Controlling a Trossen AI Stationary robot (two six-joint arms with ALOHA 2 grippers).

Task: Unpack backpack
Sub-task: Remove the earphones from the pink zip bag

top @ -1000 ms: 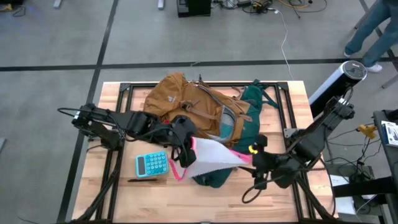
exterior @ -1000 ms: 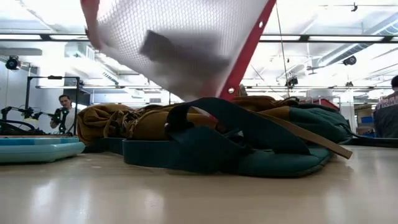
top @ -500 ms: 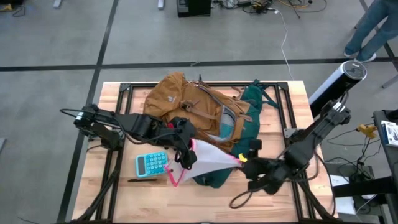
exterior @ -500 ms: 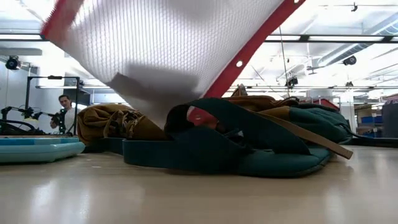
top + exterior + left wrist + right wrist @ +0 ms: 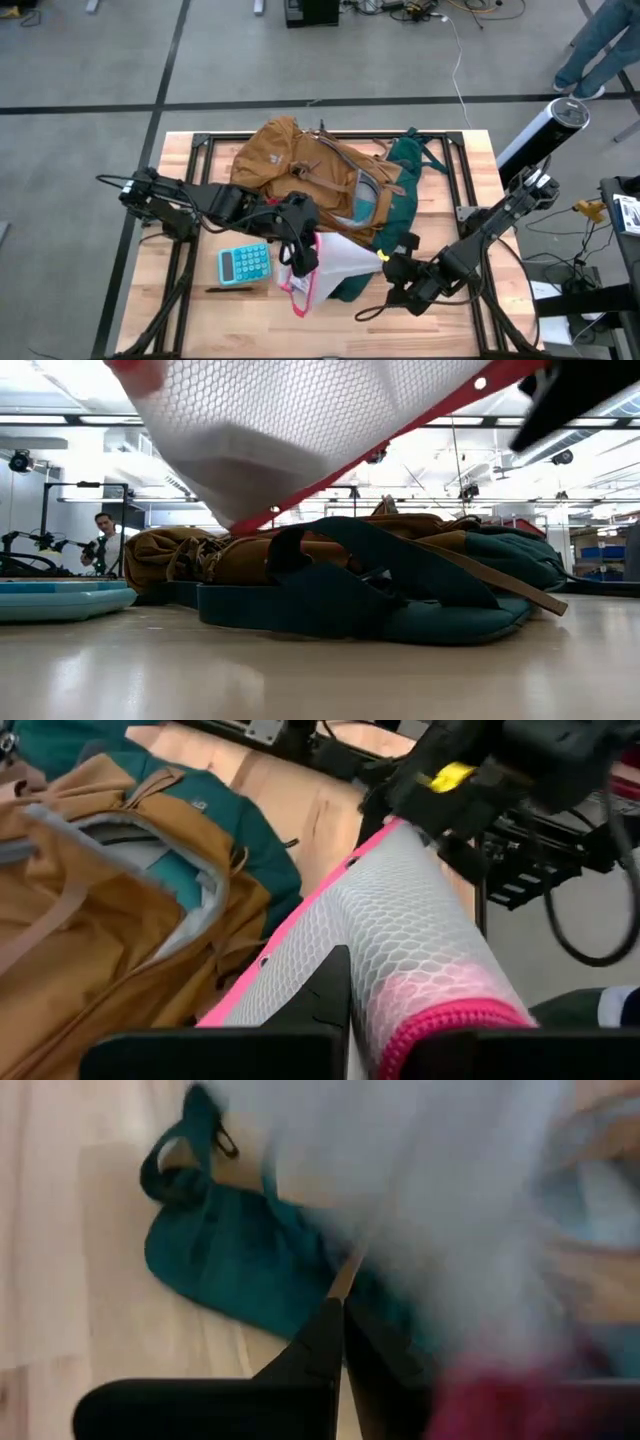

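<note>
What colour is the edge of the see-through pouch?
Bright pink, around the clear honeycomb-patterned pouch. It shows best in the left wrist view.

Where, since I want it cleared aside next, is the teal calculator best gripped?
Probably across its two side edges, coming straight down. The calculator lies flat, keys up, on the table, so only its thin edges offer a hold, and a pen lies along its front edge. The left hand is nearest, but it holds the mesh pouch.
</note>
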